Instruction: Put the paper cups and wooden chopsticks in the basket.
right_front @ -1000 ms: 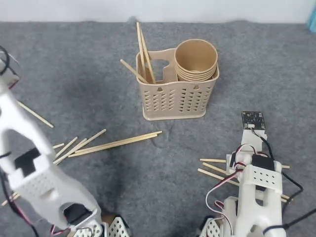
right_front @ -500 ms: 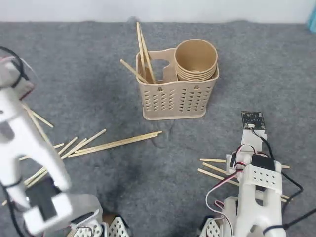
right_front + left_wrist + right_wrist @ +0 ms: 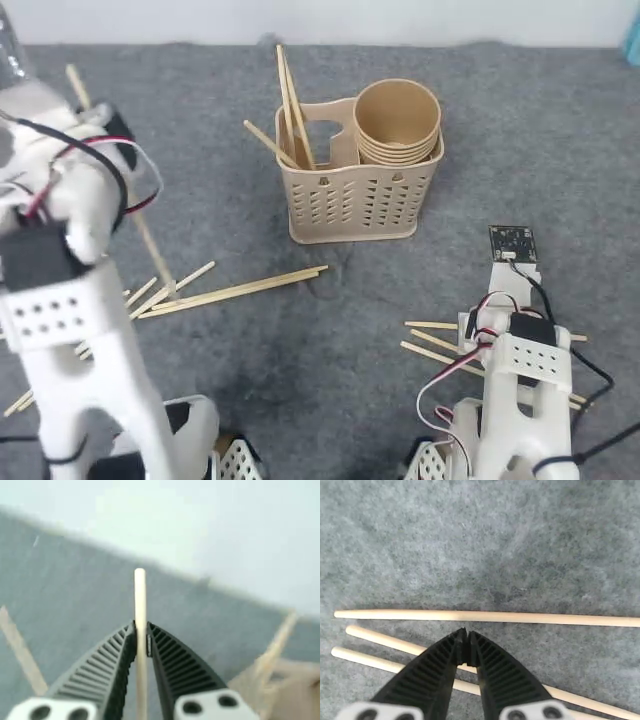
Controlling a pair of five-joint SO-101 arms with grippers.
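Note:
My left gripper (image 3: 141,628) is shut on a wooden chopstick (image 3: 139,592), held up above the carpet. In the high view that chopstick (image 3: 150,240) slants down past the raised left arm (image 3: 60,270) at the far left. The beige basket (image 3: 350,205) stands mid-table with stacked paper cups (image 3: 397,120) and three chopsticks (image 3: 290,100) inside. My right gripper (image 3: 465,632) is shut and empty, just over three loose chopsticks (image 3: 490,616) on the carpet. Those chopsticks (image 3: 435,340) lie beside the right arm (image 3: 515,385).
Several more chopsticks (image 3: 235,290) lie scattered on the grey carpet between the left arm and the basket. The blurred basket (image 3: 295,680) is to the right of the left gripper. A pale wall (image 3: 320,20) borders the far edge.
The left arm has risen from low over the carpet, lifting one chopstick off the floor. The right arm has not moved.

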